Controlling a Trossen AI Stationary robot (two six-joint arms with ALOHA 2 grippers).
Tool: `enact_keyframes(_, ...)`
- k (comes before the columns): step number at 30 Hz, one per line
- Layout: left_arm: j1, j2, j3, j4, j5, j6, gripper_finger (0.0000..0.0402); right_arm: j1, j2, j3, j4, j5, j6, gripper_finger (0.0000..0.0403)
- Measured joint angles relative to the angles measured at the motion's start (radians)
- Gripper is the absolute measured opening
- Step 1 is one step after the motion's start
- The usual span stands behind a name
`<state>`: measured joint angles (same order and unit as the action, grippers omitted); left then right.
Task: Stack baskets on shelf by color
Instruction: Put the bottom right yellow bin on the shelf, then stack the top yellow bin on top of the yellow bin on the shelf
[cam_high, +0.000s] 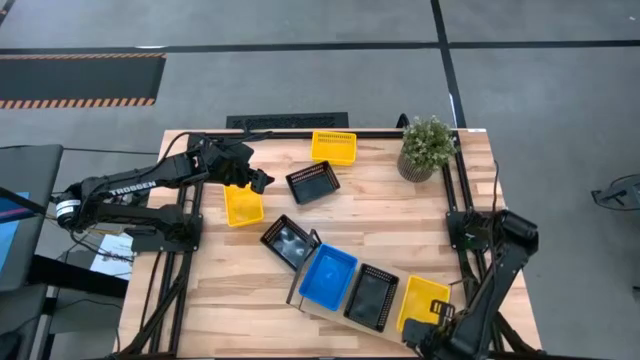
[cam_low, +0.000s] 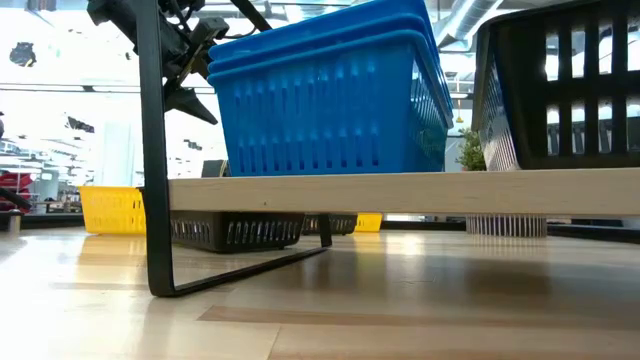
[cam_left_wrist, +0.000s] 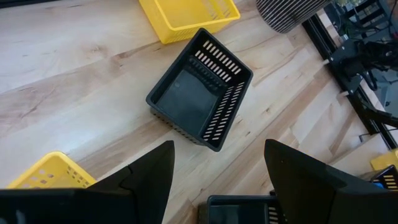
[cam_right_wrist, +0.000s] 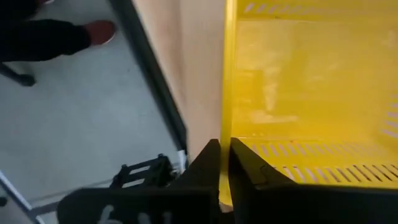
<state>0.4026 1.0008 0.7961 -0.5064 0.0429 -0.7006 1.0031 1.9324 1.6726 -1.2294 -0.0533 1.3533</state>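
Note:
The shelf (cam_high: 312, 303), a light-wood board on a black frame, lies slantwise near the table's near edge. It carries nested blue baskets (cam_high: 328, 275), a black basket (cam_high: 372, 296) and a yellow basket (cam_high: 420, 298) at its right end. My right gripper (cam_high: 437, 318) is shut on that yellow basket. A second black basket (cam_high: 290, 242) sits on the table against the shelf's left end. My left gripper (cam_high: 255, 180) hovers open above the table between a loose yellow basket (cam_high: 243, 205) and a loose black basket (cam_left_wrist: 199, 96). Another yellow basket (cam_high: 333, 147) rests at the far edge. My right gripper pinches the yellow basket's rim (cam_right_wrist: 224, 124) at its near end, one finger (cam_right_wrist: 249, 168) inside the basket and the other (cam_right_wrist: 205, 165) outside, coming from the table's near side. Whether the basket's bottom rests on the shelf cannot be told.
A potted plant (cam_high: 427, 148) stands at the far right corner. The black arm frames (cam_high: 460, 215) run along both table sides. A person's foot in a red shoe (cam_right_wrist: 99, 28) shows on the floor beyond the table's edge. Bare wood lies at the table's near left.

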Motion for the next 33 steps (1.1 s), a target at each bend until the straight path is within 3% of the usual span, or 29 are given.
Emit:
enact_keyframes(10,0.0,0.0,0.0,0.0,0.0,-0.001,0.0238,0.004,0.0,0.0,0.055,-0.003,0.017,0.0087)
enact_keyframes(19,0.0,0.0,0.0,0.0,0.004,0.0,0.0238,-0.004,-0.001,0.013,0.079,-0.034,0.014,0.0165)
enact_keyframes(23,0.0,0.0,0.0,0.0,0.024,0.002,0.0238,-0.017,-0.005,0.12,0.019,-0.036,-0.048,0.0182)
enact_keyframes(28,0.0,0.0,0.0,0.0,0.023,0.005,0.0238,-0.084,-0.005,0.343,-0.202,-0.008,-0.198,0.0178)
enact_keyframes(31,0.0,0.0,0.0,0.0,0.023,0.005,0.0238,-0.157,-0.009,0.486,-0.342,0.109,-0.338,0.017)
enact_keyframes(33,0.0,0.0,0.0,0.0,0.023,0.004,0.0238,-0.225,-0.027,0.533,-0.331,0.228,-0.489,0.0166)
